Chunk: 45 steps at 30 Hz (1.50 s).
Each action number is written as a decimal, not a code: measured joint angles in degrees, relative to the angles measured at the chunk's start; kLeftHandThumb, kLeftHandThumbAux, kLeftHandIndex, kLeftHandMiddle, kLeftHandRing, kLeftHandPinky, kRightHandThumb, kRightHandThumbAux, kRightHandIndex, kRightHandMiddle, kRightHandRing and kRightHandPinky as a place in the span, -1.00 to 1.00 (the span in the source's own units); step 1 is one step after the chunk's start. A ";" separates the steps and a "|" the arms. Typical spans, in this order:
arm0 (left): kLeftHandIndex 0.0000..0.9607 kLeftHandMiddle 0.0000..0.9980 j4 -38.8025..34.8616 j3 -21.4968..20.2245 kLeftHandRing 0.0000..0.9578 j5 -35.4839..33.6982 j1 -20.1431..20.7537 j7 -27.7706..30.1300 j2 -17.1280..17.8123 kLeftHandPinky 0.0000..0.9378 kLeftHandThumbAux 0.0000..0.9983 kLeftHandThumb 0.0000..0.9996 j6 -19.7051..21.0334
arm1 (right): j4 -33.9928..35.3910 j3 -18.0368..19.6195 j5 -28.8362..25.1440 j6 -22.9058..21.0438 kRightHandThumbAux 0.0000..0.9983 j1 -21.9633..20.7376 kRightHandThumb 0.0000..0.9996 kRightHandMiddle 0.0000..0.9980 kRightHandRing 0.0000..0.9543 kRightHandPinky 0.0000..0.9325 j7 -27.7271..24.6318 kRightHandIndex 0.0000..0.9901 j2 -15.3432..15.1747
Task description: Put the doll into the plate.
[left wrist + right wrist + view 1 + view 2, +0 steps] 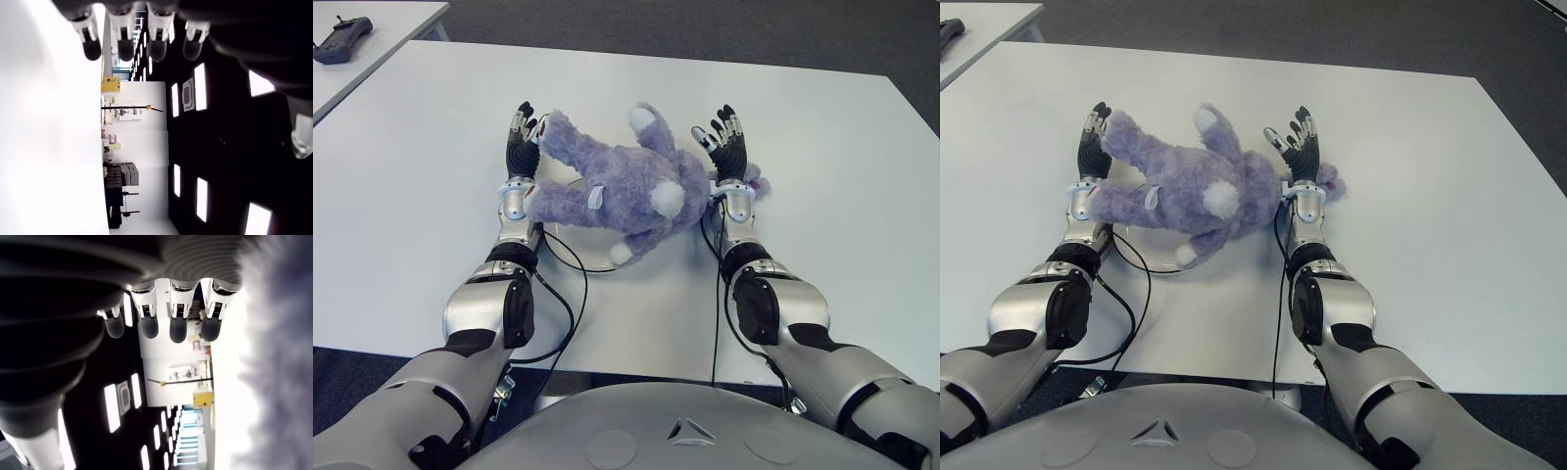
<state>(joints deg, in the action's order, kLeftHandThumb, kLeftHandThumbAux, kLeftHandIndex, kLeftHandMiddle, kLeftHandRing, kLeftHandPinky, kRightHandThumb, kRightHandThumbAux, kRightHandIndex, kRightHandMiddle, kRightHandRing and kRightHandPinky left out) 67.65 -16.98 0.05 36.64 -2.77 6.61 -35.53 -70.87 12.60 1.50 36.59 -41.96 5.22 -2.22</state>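
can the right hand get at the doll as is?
Probably yes. The right hand is open, palm inward, right beside the doll, which lies over the plate. Nothing stands between them; the left hand flanks the other side.

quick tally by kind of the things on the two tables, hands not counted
plush doll: 1, purple, lying across the plate between the open left hand and open right hand
plate: 1, white, mostly covered by the doll
dark handheld device: 1, on the far table
total: 3
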 measured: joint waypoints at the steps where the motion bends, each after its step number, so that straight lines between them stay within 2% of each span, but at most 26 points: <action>1: -0.97 -0.97 0.00 0.01 -1.00 0.00 0.00 0.00 0.00 -1.00 -0.10 -1.00 -0.08 | 0.03 -0.07 0.14 -0.01 0.52 0.03 -1.00 -0.86 -0.84 -0.78 0.17 -0.91 0.00; 35: -0.99 -0.98 -0.01 0.26 -1.00 0.06 -0.02 -0.59 -0.05 -1.00 -0.12 -1.00 -0.70 | 0.61 2.03 -0.20 -0.99 0.40 0.15 -1.00 -0.86 -0.87 -0.87 -0.95 -0.92 0.06; 45: -0.97 -0.97 -0.09 0.26 -1.00 0.05 -0.01 -0.59 -0.04 -1.00 -0.12 -1.00 -0.72 | 0.85 3.11 -1.52 -0.23 0.37 -1.11 -1.00 -0.85 -0.88 -0.90 -1.78 -0.89 -0.08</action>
<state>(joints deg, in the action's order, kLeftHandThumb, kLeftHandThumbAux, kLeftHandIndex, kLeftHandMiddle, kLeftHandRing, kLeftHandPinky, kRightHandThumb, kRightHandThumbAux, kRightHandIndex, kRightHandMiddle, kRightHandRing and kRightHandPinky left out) 67.57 -16.72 0.10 36.64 -3.36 6.58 -36.25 -70.02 15.71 -0.02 36.36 -43.07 3.45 -2.30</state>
